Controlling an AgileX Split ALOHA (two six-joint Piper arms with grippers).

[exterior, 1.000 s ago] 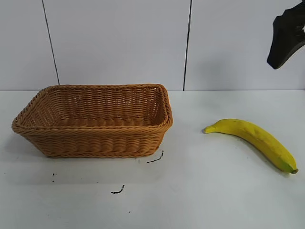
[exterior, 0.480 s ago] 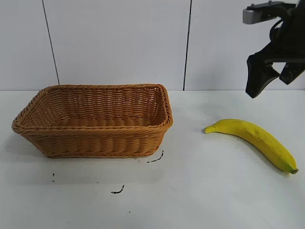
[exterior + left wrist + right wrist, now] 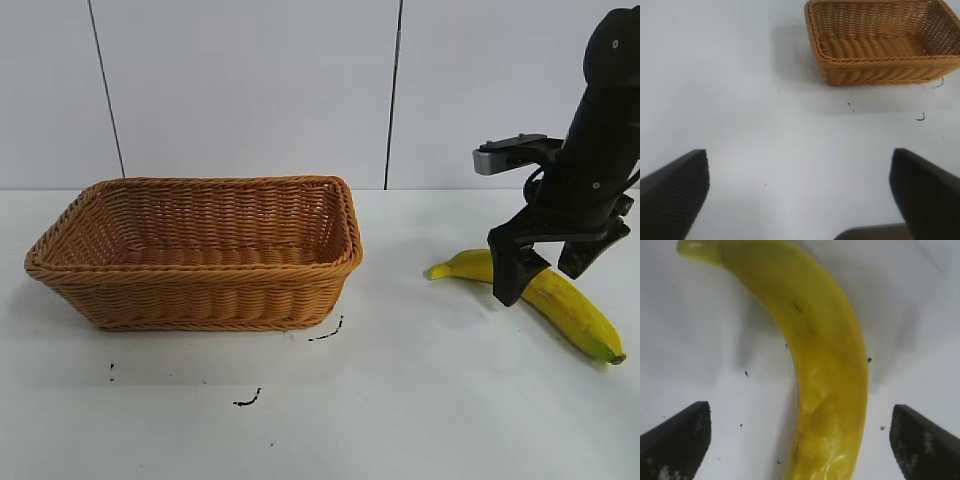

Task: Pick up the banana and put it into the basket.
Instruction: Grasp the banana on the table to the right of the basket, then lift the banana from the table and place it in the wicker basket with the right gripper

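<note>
The yellow banana [image 3: 578, 316] lies on the white table at the right, its stem end pointing toward the basket [image 3: 200, 300]. My right gripper [image 3: 543, 281] is open and low over the banana's middle, one finger on each side, not touching it. In the right wrist view the banana [image 3: 825, 350] runs between the spread fingers of the right gripper [image 3: 800, 410]. The tan wicker basket stands empty at the left. It also shows in the left wrist view [image 3: 880, 70]. My left gripper [image 3: 799, 160] is open and empty over bare table, out of the exterior view.
The white table [image 3: 420, 400] carries a few small black marks [image 3: 325, 333] in front of the basket. A pale panelled wall stands behind. Bare table lies between the basket and the banana.
My right gripper has come down from the upper right corner and leftward, from well above the table to low over the banana's middle. The banana and basket have not moved.
</note>
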